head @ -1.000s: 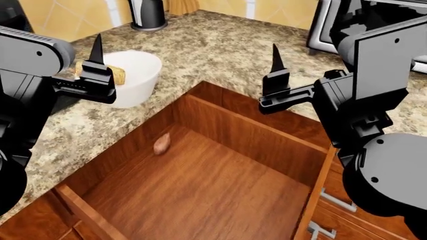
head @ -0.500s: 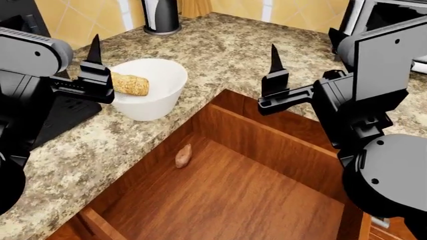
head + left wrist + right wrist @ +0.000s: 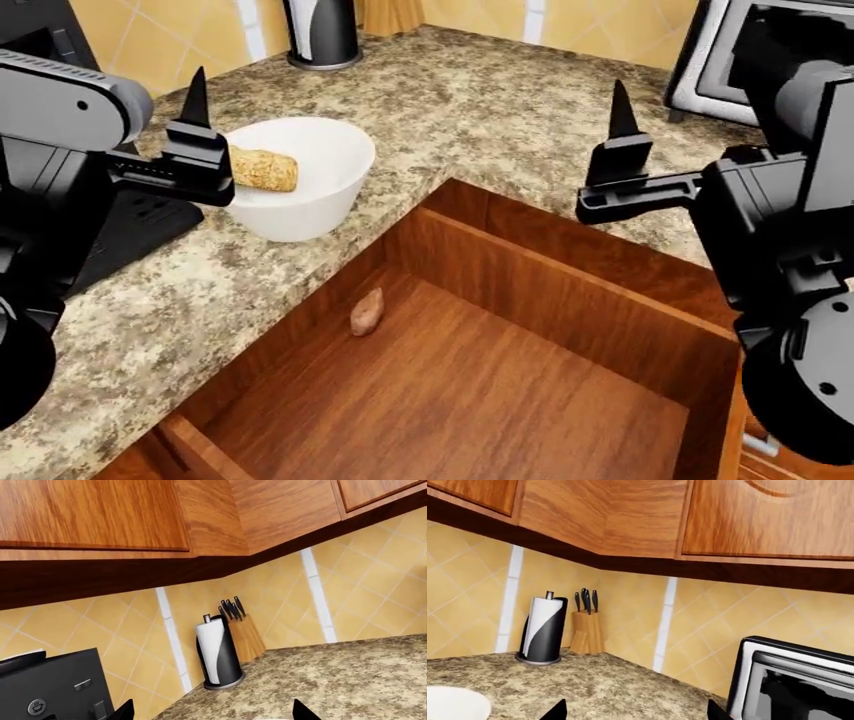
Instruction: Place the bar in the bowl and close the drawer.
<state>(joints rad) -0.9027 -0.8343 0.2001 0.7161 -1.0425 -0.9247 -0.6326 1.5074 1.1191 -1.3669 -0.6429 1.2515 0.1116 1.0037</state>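
Lying in the bowl (image 3: 304,172) is the bar (image 3: 262,168), tan and oaty, one end propped toward the rim, right beside the left gripper (image 3: 196,150), which holds nothing. Only one dark finger of that gripper shows from the head cam, pointing up; the left wrist cam catches two black tips far apart at its frame edge, so jaws are spread. Same w/ the right gripper (image 3: 623,165): one upright finger seen from the head, two separated tips in its wrist cam, nothing between them.

Below and between the two grippers the drawer (image 3: 534,290) stands pulled out from under the granite counter (image 3: 467,90), a small reddish-brown lump (image 3: 366,311) lying on its floor near the bowl-side wall.

Wrist cams add what the head cam crops: paper towel holder (image 3: 218,652), knife block (image 3: 586,630), upper cabinets (image 3: 93,515), tiled backsplash. Right wrist cam also shows a sliver of the bowl's rim and a microwave (image 3: 790,680).
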